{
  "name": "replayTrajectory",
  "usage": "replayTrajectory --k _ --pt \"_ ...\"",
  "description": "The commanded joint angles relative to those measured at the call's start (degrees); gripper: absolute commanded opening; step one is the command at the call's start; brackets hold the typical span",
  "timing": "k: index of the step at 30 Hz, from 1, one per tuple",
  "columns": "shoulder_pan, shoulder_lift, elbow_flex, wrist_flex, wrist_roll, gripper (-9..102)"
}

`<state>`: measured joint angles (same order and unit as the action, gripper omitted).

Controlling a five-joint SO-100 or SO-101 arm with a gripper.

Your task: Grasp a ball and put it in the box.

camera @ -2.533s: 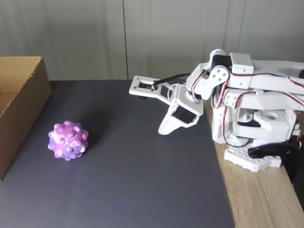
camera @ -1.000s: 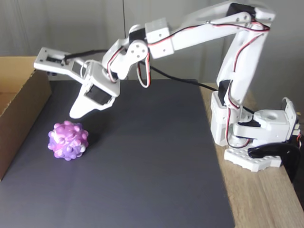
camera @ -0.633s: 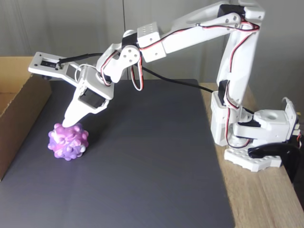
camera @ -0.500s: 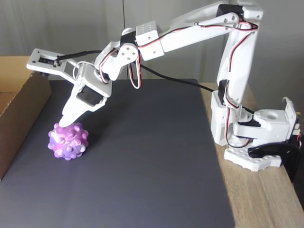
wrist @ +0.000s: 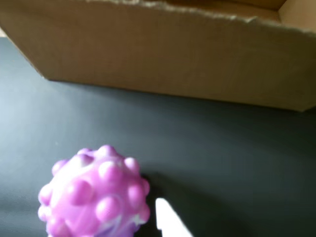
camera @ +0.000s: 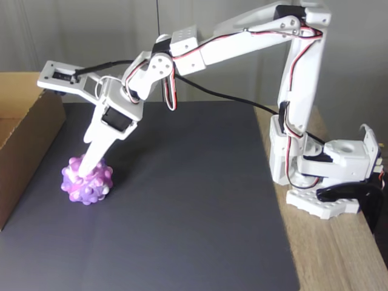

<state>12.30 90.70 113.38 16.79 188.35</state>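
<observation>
Fixed view, tool close to ball

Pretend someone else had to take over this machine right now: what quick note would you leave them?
Gripper: close to the ball, one white finger beside it; it is opening.
Ball: on the dark mat, not lifted.
Box: at the mat's left edge in the fixed view, top open.
Under way: reach to the ball.
Left: grip, lift, carry, drop into the box.

The white arm reaches far out from its base — wrist bent steeply down, gripper pointing at the surface, jaws opening.
</observation>
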Motion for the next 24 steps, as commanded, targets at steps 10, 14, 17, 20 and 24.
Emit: replayTrajectory --k 10,14,17,20,24 --pt "1.0 -5.5 -2.5 -2.6 1.1 54" --pt "1.3 -7.5 -2.5 -4.0 1.3 54" --pt "1.6 -8.5 -2.5 -4.7 1.7 53" --pt "1.8 -9.7 -2.6 -5.4 1.8 52" --pt "1.8 -11.0 -3.3 -5.6 2.2 48"
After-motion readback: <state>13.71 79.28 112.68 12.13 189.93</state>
